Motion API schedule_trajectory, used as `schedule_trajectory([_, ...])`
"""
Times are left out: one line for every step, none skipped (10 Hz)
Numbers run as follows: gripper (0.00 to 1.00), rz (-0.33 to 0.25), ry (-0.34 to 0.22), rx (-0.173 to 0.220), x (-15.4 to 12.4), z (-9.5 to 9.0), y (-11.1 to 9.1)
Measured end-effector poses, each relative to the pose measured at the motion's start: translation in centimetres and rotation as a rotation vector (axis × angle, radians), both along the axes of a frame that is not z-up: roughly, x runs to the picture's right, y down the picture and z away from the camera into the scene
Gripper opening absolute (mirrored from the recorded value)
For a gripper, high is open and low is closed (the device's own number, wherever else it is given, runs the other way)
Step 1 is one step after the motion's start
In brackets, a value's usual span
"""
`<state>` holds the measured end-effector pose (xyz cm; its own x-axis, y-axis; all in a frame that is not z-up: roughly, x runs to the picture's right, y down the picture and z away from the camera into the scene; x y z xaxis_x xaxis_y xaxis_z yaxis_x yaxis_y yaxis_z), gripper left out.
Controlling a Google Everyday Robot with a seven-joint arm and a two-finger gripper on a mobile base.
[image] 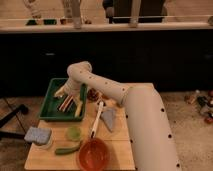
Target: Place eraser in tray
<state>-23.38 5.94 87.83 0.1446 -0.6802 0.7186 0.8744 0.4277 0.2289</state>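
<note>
The dark-green tray [50,95] stands at the back left of the wooden table. The eraser [66,103], a small block with whitish and reddish stripes, lies inside the tray on its floor. My gripper [70,100] hangs over the tray at the end of the white arm. Its two yellowish fingers [79,107] are spread on either side of the eraser, open. I cannot tell whether they touch it.
On the wooden table [47,161] are a grey-blue sponge [38,135], a green round fruit [74,132], a long green vegetable [67,149], an orange bowl [93,155], a white stick [96,120], a grey pouch [108,119] and a brown lump [93,94]. A dark counter stands behind.
</note>
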Motion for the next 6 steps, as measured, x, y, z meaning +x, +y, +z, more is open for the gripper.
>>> schedule_trajectory([0.8,-0.002,0.0,0.004,0.05,-0.02,0.02])
schedule_trajectory([0.8,0.0,0.002,0.008,0.08,-0.11,-0.03])
schedule_trajectory([0.8,0.004,0.005,0.011,0.18,-0.15,-0.06])
schedule_trajectory([0.8,0.01,0.009,0.014,0.29,-0.2,-0.07])
schedule_trajectory([0.8,0.015,0.012,0.019,0.36,-0.29,-0.1])
schedule_trajectory([0.8,0.023,0.016,0.025,0.49,-0.34,-0.15])
